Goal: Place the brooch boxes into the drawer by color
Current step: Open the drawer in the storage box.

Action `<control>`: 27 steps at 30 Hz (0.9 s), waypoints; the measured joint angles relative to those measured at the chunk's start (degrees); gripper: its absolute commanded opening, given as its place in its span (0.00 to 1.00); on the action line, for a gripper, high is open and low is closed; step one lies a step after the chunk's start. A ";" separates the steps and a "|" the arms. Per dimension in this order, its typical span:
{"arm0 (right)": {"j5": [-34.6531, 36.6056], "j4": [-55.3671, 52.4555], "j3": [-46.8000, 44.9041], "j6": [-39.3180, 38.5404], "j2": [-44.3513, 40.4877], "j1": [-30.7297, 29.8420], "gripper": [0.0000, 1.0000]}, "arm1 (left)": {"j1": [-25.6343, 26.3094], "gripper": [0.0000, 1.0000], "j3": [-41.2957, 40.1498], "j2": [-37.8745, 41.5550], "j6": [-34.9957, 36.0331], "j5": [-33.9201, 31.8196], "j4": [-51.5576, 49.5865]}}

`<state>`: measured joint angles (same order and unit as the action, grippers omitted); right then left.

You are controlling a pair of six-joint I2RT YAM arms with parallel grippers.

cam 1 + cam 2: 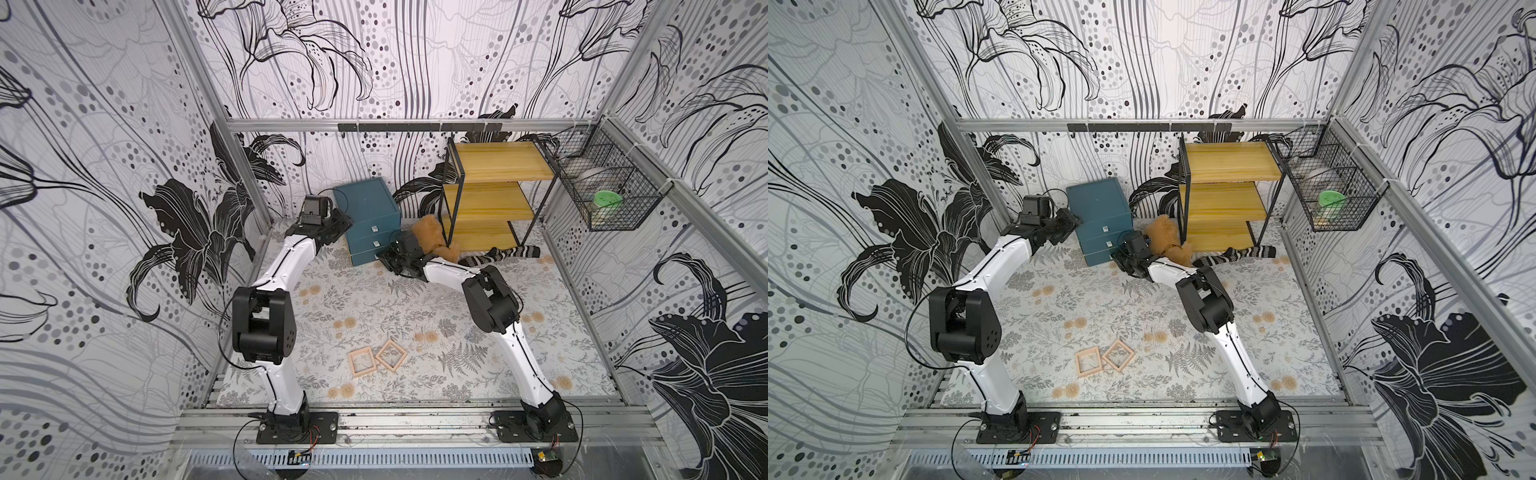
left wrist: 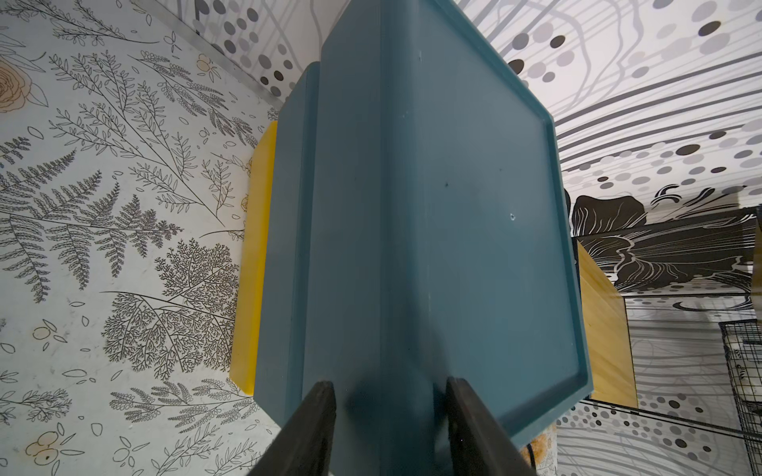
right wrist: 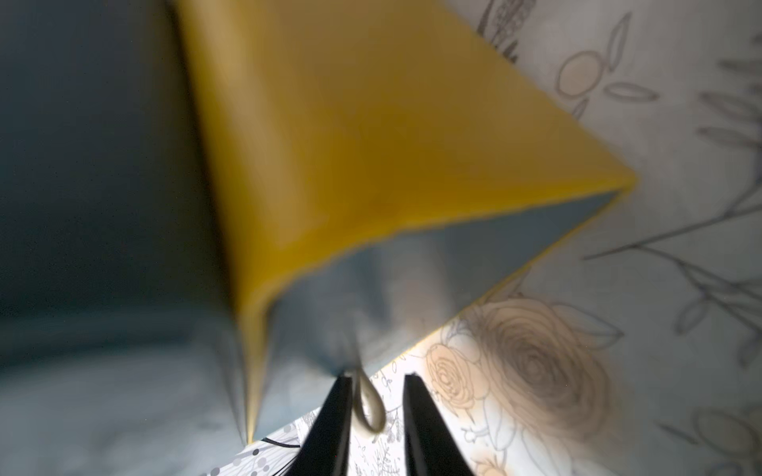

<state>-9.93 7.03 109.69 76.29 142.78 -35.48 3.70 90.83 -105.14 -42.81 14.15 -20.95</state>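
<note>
A robot workspace seen from above, walled in black-and-white flower wallpaper. A dark teal chest of drawers [image 1: 365, 203] stands at the back of the fern-patterned bench [image 1: 374, 307], a little left of centre, with three stacked drawers and small pale knobs. Its bottom drawer [image 1: 362, 258] is pulled out a little, showing a yellow side.

The left hand [image 1: 338, 224] is at the chest's upper left edge. In the left wrist view its two black fingers [image 2: 317, 424] sit partly apart, astride that corner edge, and appear to press on it from both sides.

The right hand [image 1: 386, 259] is low at the front of the bottom drawer. In the blurred right wrist view its fingers [image 3: 330, 424] sit slightly apart on either side of the drawer's pale knob [image 3: 367, 406], with a gap still showing beside the knob, so it is not clamped.

Two pale wooden brooch boxes [image 1: 363, 363] [image 1: 391, 354] lie flat on the bench near its front, just beside each other and well apart from the chest. Both top views show them.

Right of the chest are a brown teddy bear [image 1: 428, 232], a striped sock [image 1: 503, 254] and a yellow shelf rack [image 1: 494, 195]. A wire basket [image 1: 602, 195] hangs on the right wall.
</note>
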 measured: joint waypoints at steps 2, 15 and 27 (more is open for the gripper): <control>-0.11 -0.11 0.87 0.28 0.52 0.00 0.22 | 0.00 0.48 0.00 0.00 0.00 0.00 0.02; 0.26 4.31 -1.27 3.34 0.50 -0.07 0.00 | 0.00 0.48 0.00 0.00 0.00 0.00 0.04; 2.71 5.01 -5.01 4.17 -2.08 -1.22 0.00 | 0.00 0.48 0.00 0.00 0.00 -0.02 0.04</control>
<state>-7.22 12.03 104.68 80.47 140.70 -36.71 3.70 90.83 -105.14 -42.81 14.13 -20.91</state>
